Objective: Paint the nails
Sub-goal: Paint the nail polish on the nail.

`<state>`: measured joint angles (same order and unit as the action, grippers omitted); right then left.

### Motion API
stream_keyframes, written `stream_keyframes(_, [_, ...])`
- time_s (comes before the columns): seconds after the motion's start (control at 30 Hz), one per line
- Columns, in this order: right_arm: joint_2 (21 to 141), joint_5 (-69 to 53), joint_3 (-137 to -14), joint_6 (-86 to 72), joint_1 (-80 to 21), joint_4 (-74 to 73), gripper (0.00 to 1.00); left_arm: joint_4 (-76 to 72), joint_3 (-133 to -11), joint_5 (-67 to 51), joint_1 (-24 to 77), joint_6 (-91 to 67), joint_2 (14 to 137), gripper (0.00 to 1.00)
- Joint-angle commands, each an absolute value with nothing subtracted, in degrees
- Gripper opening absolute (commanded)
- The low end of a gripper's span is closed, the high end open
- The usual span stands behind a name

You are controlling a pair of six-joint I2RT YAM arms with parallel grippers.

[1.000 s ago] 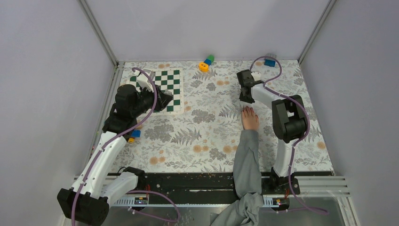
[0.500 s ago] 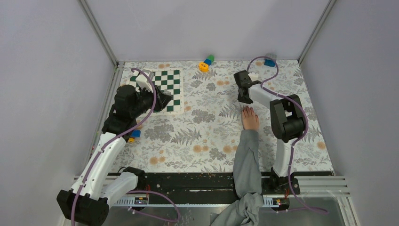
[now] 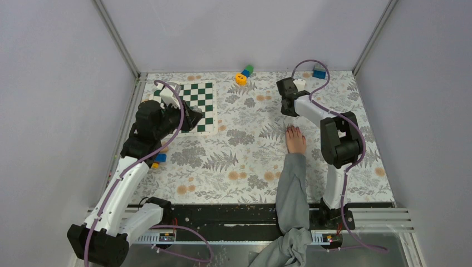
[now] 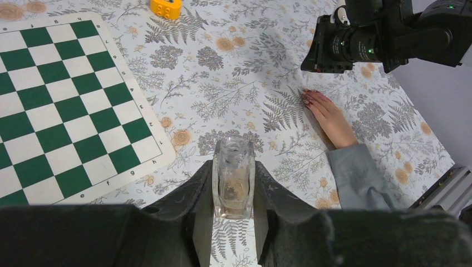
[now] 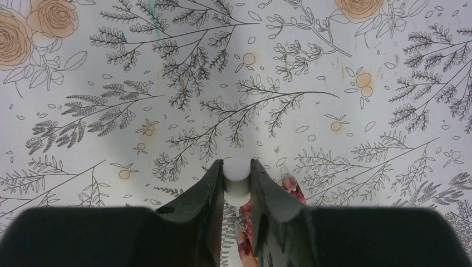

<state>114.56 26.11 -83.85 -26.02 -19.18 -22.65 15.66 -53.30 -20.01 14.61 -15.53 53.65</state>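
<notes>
The hand point(image 3: 295, 140) in a grey sleeve point(image 3: 292, 183) lies flat on the floral table point(image 3: 234, 167), its nails point(image 4: 308, 100) pointing far. Just over and beyond those nails, the right gripper point(image 5: 237, 173) is clamped on a white brush handle point(image 5: 237, 167). Well apart leftward, the left gripper point(image 4: 234, 167) grips 1 clear bottle point(image 4: 234, 189).

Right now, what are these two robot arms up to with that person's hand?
They are painting nails. The left pincer grips a small glass bottle off to the side, by the chessboard. The right pincer grips a white cap just above the fingertips of a hand lying flat on the table. Its nails are dark red.
</notes>
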Motion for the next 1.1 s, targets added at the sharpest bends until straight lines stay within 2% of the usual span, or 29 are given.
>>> stream_keyframes(0.0, [116.0, 27.2, -85.3, -26.3, -19.6, -24.6, 0.0, 12.8, -56.1, -18.4, 14.3, -16.6, 52.6, 0.0])
stream_keyframes(1.07, [117.0, 27.8, -85.5, -23.1, -19.9, -24.3, 0.0, 12.3, -54.1, -17.4, 14.3, -18.7, 51.1, 0.0])
